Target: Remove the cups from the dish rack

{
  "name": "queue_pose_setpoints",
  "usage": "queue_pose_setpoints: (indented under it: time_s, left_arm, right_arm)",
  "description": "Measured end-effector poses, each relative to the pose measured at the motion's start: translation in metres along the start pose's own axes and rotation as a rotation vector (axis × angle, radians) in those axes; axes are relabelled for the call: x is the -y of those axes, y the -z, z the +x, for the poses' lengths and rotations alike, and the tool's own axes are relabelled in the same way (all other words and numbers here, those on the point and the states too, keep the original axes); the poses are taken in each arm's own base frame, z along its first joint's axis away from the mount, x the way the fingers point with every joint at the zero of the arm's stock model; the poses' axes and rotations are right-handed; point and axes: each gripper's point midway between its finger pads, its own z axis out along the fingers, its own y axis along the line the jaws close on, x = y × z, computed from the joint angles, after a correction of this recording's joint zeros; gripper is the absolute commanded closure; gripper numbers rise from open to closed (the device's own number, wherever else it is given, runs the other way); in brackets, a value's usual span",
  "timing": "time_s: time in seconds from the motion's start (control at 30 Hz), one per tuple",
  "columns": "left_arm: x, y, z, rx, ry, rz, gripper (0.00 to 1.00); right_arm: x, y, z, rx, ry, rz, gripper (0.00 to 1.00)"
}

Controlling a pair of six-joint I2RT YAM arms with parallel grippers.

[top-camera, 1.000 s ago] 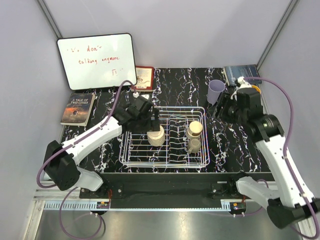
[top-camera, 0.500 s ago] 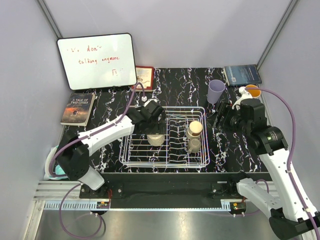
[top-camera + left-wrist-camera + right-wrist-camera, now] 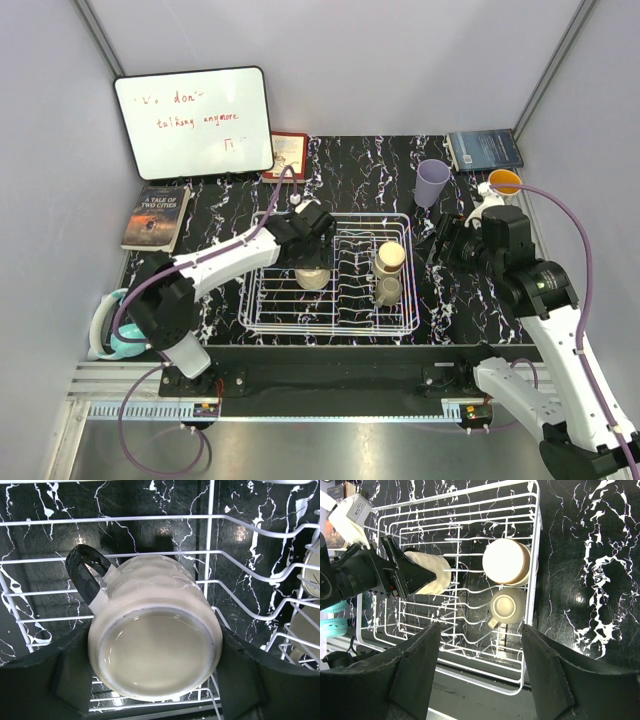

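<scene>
The left gripper (image 3: 157, 682) has its jaws pressed on both sides of the upside-down cream mug (image 3: 155, 645), in the left part of the white dish rack (image 3: 330, 326). The right gripper (image 3: 480, 635) hangs beside the rack, jaws wide and empty.

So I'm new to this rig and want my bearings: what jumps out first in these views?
The white dish rack mid-table, where the left end effector clasps a bottom-up cream mug. A tan cup and a small olive cup sit in the rack's right half, and a lavender cup stands on the table beyond its far right corner.
</scene>
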Motion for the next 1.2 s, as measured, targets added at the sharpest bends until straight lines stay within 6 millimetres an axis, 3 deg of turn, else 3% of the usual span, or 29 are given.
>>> queue_pose_setpoints:
  time_s: [0.03,0.1,0.23,0.57,0.73,0.97,1.2]
  left_arm:
    - [0.000,0.002,0.000,0.002,-0.004,0.004,0.83]
    - [0.000,0.006,0.000,0.004,-0.010,0.012,1.00]
    - [0.002,0.024,-0.005,0.032,-0.012,0.051,1.00]
    - [0.025,0.105,-0.031,0.184,0.025,0.314,1.00]
    - [0.038,0.130,-0.024,0.264,0.063,0.539,1.00]
    - [0.051,0.150,-0.014,0.306,0.188,0.860,1.00]
    - [0.071,0.184,-0.026,0.329,0.238,1.098,1.00]
  right_arm:
    - [0.000,0.001,0.000,0.001,0.000,-0.001,0.27]
    - [0.000,0.003,0.001,0.003,0.000,-0.002,0.27]
    - [0.000,0.004,0.001,0.007,-0.001,-0.003,0.27]
    - [0.000,0.002,0.001,0.004,-0.032,0.002,0.24]
    - [-0.004,-0.003,0.005,0.012,-0.082,-0.032,0.26]
    - [-0.049,-0.010,0.016,-0.040,-0.188,-0.309,0.40]
    - [-0.093,0.011,0.010,-0.032,-0.252,-0.595,0.44]
